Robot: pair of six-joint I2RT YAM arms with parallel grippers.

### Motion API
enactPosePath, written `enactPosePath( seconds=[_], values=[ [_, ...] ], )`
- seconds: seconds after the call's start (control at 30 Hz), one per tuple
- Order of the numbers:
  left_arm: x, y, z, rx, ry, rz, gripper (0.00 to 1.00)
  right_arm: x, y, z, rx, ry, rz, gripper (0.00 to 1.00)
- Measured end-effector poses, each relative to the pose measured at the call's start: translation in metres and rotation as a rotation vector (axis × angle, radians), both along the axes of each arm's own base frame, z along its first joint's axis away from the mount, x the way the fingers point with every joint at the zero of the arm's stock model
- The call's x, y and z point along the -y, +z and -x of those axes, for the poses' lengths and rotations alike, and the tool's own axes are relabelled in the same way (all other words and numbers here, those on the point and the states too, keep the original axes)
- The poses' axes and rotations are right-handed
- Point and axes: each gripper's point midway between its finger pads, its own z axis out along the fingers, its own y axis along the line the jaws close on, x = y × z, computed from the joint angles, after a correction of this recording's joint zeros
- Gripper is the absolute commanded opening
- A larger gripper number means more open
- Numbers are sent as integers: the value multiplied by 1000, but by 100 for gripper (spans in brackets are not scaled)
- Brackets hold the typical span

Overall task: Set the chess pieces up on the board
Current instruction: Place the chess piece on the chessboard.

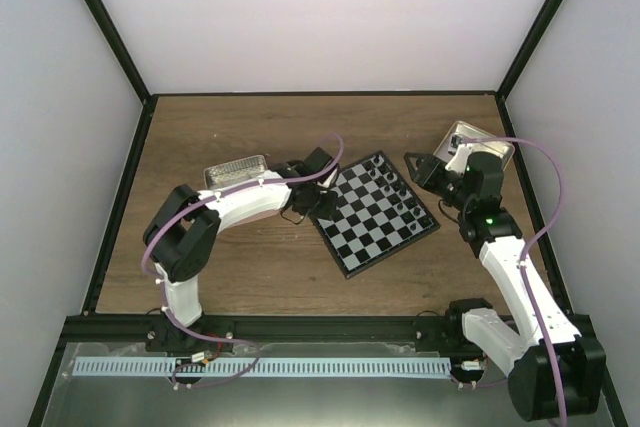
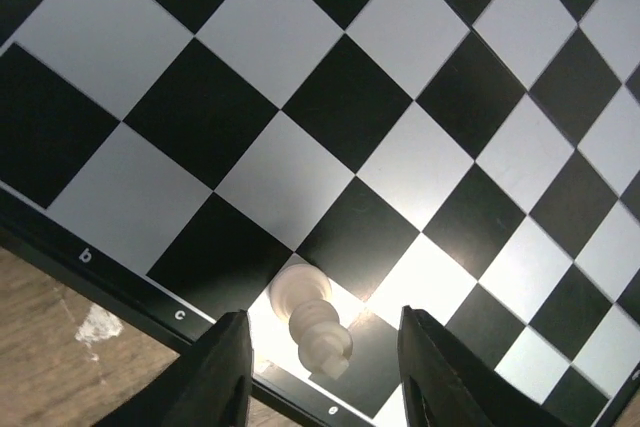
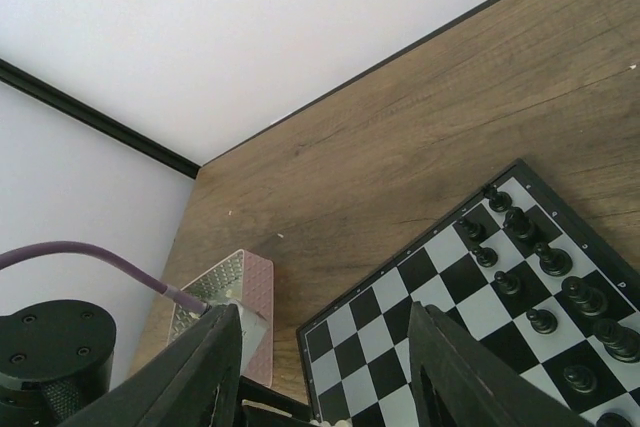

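Observation:
The board lies turned at the table's middle. Several black chess pieces stand in two rows along its far right side and also show in the right wrist view. My left gripper hovers over the board's left edge. In the left wrist view it is open, and one cream-white piece stands on a light square by the rim between the fingers, touching neither. My right gripper is open and empty above the board's far right corner; it also shows in the right wrist view.
A pink-sided tin stands left of the board behind my left arm, also in the right wrist view. A silver metal tin sits at the back right behind my right gripper. Walls enclose the table.

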Motion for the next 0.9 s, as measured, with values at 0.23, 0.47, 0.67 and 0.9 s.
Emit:
enactPosePath(
  seconds=[0.23, 0.47, 0.67, 0.9],
  values=[
    [-2, 2, -3, 10, 11, -13, 49, 1, -2, 0, -6, -3, 2, 48],
    [-4, 2, -6, 18, 39, -18, 37, 1, -2, 1, -3, -6, 2, 48],
    [0, -2, -4, 5, 57, 12, 25, 2, 0, 1, 4, -13, 4, 48],
    [1, -3, -2, -7, 58, 25, 9, 3, -6, 3, -11, -13, 5, 48]
  ],
)
